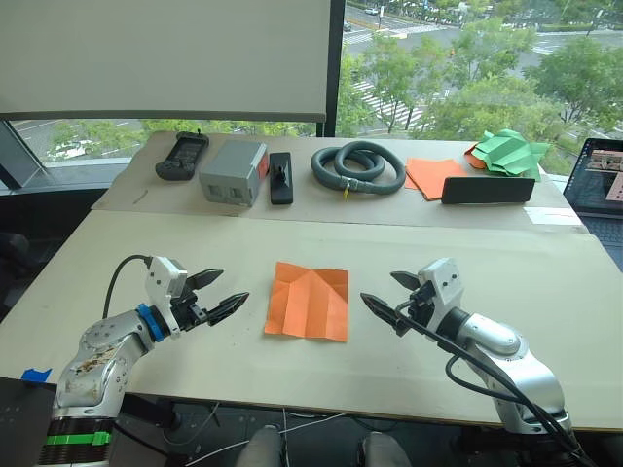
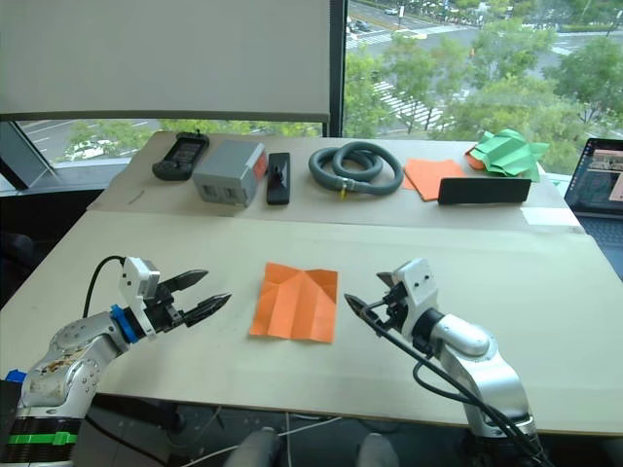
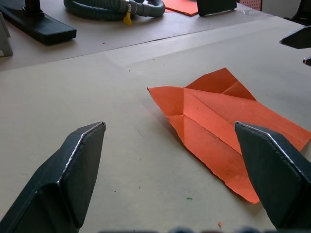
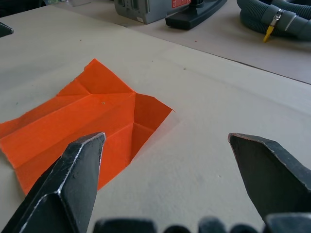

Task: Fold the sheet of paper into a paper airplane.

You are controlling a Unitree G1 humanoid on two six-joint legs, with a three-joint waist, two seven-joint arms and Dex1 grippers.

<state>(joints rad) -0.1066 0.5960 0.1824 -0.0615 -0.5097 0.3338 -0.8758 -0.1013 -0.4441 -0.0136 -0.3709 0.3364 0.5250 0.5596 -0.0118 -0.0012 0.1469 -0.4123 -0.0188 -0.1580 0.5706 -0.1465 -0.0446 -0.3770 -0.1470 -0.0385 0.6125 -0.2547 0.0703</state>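
The orange sheet of paper (image 1: 309, 300) lies flat on the near table, crossed by crease lines, with a slightly raised fold showing in the left wrist view (image 3: 223, 124) and the right wrist view (image 4: 87, 126). My left gripper (image 1: 216, 292) hovers open just left of the sheet, fingers pointing at it. My right gripper (image 1: 390, 298) is open just right of the sheet, pointing back toward it. Neither touches the paper. No paper airplane is in view.
On the far table stand a black handheld device (image 1: 182, 156), a grey box (image 1: 234, 172), a black bar (image 1: 280, 178), a coiled grey hose (image 1: 357, 167), an orange paper stack (image 1: 431, 175), a black case (image 1: 487, 189) and green paper shapes (image 1: 507, 153). A laptop (image 1: 602, 175) sits far right.
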